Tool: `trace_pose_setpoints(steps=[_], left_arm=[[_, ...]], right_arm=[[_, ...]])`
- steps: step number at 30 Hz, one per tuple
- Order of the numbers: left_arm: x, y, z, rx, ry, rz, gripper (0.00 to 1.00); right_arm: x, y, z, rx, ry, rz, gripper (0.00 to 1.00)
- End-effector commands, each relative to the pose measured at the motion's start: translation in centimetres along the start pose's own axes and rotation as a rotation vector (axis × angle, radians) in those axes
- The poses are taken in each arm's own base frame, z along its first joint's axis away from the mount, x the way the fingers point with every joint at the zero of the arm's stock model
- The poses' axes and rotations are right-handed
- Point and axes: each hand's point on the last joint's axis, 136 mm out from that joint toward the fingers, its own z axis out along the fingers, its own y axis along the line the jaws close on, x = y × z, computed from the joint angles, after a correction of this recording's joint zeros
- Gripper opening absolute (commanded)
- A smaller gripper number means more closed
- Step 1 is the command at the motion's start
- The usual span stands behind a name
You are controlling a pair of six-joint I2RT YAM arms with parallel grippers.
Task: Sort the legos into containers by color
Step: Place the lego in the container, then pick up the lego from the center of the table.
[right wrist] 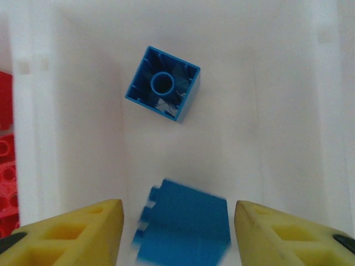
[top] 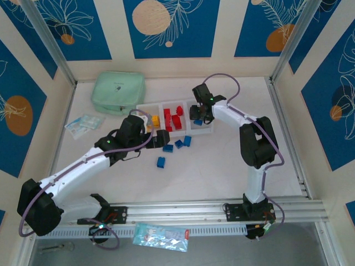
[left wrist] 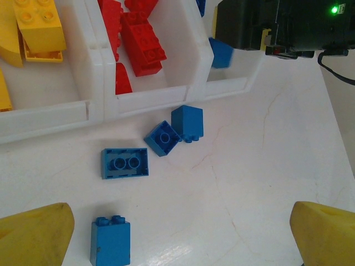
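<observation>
The white three-compartment tray (top: 148,105) holds yellow legos (left wrist: 39,25) on the left, red legos (left wrist: 141,41) in the middle and blue ones on the right. My right gripper (top: 197,114) hangs over the right compartment (right wrist: 266,111), open. A blurred blue brick (right wrist: 186,227) sits between its yellow fingers (right wrist: 77,233) with a gap on each side. An upturned blue brick (right wrist: 162,83) lies on the compartment floor. My left gripper (left wrist: 180,238) is open over the table before the tray. Several blue bricks lie there (left wrist: 125,163), (left wrist: 163,138), (left wrist: 187,122), with one upright (left wrist: 110,242) by its left finger.
A mint green zip pouch (top: 118,92) lies at the back left, with small clear packets (top: 83,124) in front of it. Another plastic packet (top: 161,236) lies below the aluminium rail (top: 183,213) at the near edge. The right arm's black wrist (left wrist: 277,25) overhangs the tray's right end.
</observation>
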Motion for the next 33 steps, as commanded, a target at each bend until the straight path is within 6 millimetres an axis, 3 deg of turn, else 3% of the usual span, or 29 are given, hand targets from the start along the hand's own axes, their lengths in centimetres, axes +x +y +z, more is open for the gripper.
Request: trace_pose_setpoints(steps=[1,7,15,25,29,33], left_arm=[[-1.8,-0.8,-1.0,0.017,-0.061,0.012,0.99],[-1.5,-0.7,-1.8,0.022,-0.068,0.011,0.99],[0.5,1.4,-2.4,-0.018,-0.058,-0.006,0.99],[2.9,4.0,-3.2,-0.070,-0.054,-0.057,0.99],[3.6,4.9,-3.5,-0.088,-0.055,-0.077,0.99],[4.0,5.4,-3.8,-0.095,-0.059,-0.084,0.99]], right_arm=[[-0.9,1.1,-3.1,-0.042,-0.062,-0.020,0.58],[1.5,1.5,-5.1,-0.054,-0.047,-0.028,0.62],[7.4,2.9,-6.6,-0.059,0.017,-0.019,0.68],[12.5,6.4,-4.7,-0.101,0.086,-0.012,0.76],[12.8,7.6,-3.5,-0.107,0.097,-0.026,0.78],[12.4,7.6,-2.5,-0.064,0.098,-0.037,0.79]])
